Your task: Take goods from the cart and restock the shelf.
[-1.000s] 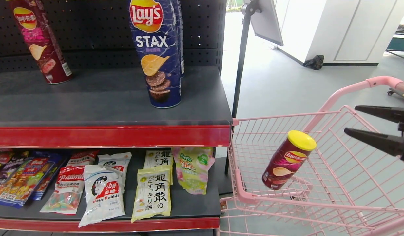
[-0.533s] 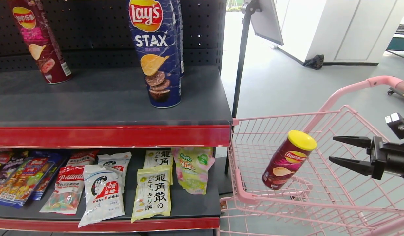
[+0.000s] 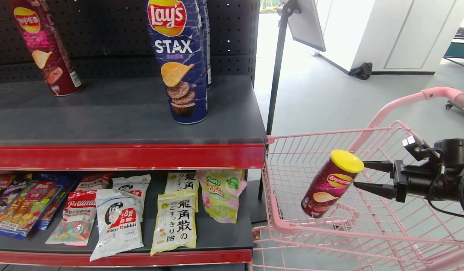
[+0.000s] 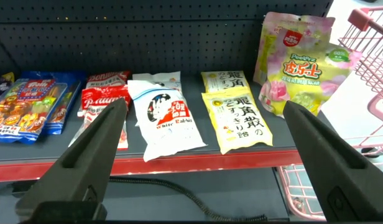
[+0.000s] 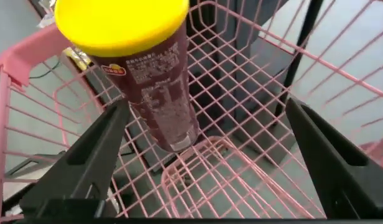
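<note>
Upper shelf [image 3: 122, 113], far left: a dark red tube [image 3: 47, 49] stands at the back, leaning a bit. Right of it a blue tube [image 3: 183, 64] stands upright near the shelf's front edge, with another one close behind it.

Lower shelf [image 3: 216, 233]: snack bags [image 3: 119, 218] lie flat in a row, including white, yellow and green-pink packs. The left hand [image 4: 204, 104] is released, fingers spread wide, facing these bags from in front of the lower shelf, holding nothing.

Right of the shelf, the pink cart [image 3: 277, 218] stands just beside the shelf end. Inside it the chip can [image 3: 329, 186], dark red with a yellow lid, is tilted: base down near the cart's shelf-side corner, lid up and toward the right.

Right hand [image 3: 359, 174]: released, fingers apart, inside the cart at the level of the can's top. Its fingertips reach the lid end from the right, upper tip just beside the lid rim, lower tip beside the can's upper body. Cannot tell if either touches. From the right wrist, the chip can [image 5: 148, 74] sits ahead of the right hand [image 5: 205, 104], between the spread fingers, closer to one of them. Not grasped.
</note>
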Robot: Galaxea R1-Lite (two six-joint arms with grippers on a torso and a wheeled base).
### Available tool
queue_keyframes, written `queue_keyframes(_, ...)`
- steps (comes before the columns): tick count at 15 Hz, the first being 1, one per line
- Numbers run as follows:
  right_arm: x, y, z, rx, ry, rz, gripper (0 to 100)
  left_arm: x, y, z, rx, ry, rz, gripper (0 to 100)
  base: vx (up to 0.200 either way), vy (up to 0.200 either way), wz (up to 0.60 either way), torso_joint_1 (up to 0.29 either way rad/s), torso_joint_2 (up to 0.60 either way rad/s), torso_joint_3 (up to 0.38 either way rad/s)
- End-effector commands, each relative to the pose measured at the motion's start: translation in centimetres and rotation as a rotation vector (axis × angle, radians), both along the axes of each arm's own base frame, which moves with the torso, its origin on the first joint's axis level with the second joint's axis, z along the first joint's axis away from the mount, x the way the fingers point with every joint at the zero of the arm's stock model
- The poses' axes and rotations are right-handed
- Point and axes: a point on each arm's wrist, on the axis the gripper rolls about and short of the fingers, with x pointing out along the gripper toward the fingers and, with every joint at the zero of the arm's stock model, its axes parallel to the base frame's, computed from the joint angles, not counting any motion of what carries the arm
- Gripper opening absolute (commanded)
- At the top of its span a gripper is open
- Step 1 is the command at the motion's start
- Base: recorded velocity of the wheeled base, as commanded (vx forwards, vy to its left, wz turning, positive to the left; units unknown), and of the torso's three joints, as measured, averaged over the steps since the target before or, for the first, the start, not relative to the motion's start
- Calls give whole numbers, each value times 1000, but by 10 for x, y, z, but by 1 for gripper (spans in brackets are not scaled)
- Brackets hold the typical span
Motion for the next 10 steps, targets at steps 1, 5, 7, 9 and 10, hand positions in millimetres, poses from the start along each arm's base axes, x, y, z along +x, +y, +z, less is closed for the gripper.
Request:
queue_keyframes(1,7,17,-9,7,27,54,100,0,0,0,-1,1,0,100,0,0,0,0,0,0)
queue_keyframes(5,12,58,-8,13,62,175,100,0,0,0,-1,0,0,100,0,0,0,0,0,0)
queue_keyframes(7,14,72,-10,18,82,215,100,0,0,0,-1,1,0,100,0,0,0,0,0,0)
queue_keyframes(9,17,87,-18,25,114,255,0,0,0,0,-1,1,0,100,0,0,0,0,0,0)
queue_keyframes(10,24,93,-17,22,102,272,0,0,0,0,-1,1,0,100,0,0,0,0,0,0)
